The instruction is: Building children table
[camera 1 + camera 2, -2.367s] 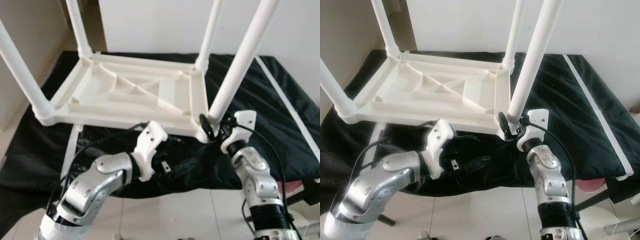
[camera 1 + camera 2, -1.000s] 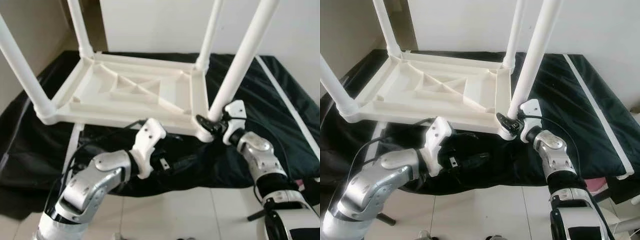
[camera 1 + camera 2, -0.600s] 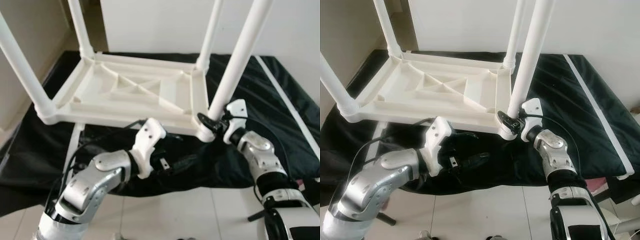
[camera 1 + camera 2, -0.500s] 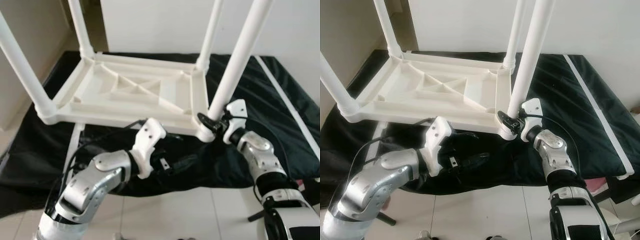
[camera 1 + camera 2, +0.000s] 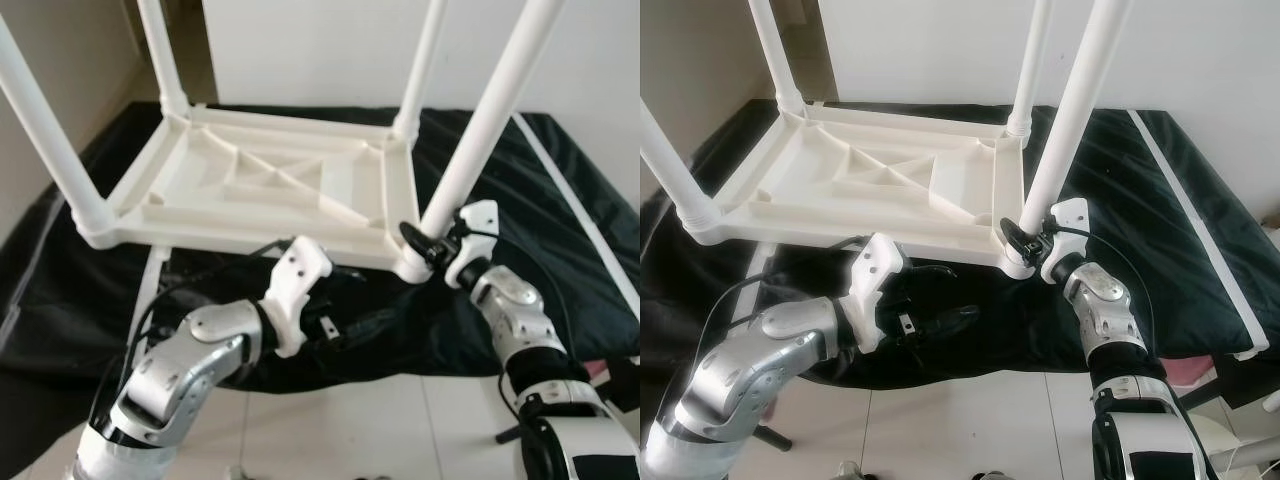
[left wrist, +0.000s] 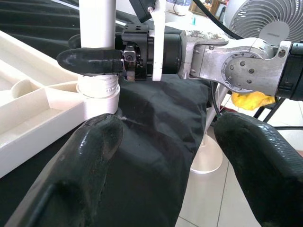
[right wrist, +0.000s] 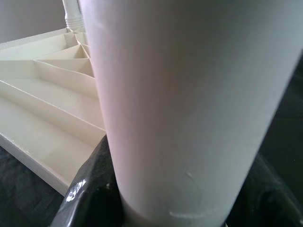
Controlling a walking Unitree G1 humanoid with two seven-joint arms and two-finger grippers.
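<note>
Gripping the near-right leg (image 5: 478, 140) low down, right at its socket: the right gripper (image 5: 1025, 238) was pinched around the tube, one black finger (image 6: 90, 61) wrapped across its front just above the threaded collar. Held that low, by my reading, to twist or seat the leg where it meets the corner, not to lift it. Close up from the right wrist, nothing but white tube between dark pads.

Lying upside down on a black cloth (image 5: 560, 200) was the table (image 5: 270, 185), ribbed underside up, all four legs already standing in their corners. Turned over like that so the sockets faced up and the legs could go in from above. Three other legs at 11, 1 and 9 o'clock, the worked one at 2 o'clock of the frame.

Hovering at 6 o'clock, just under the near edge, was the left gripper (image 5: 930, 320), fingers spread wide and empty, touching nothing. From its wrist, the two fat fingertips (image 6: 94, 142) framed the right gripper and the socket. Parked there, seemingly, to steady the frame if it slid. Looked like the last leg being tightened; table nearly built. A white fan (image 6: 265, 23) stood beyond.
</note>
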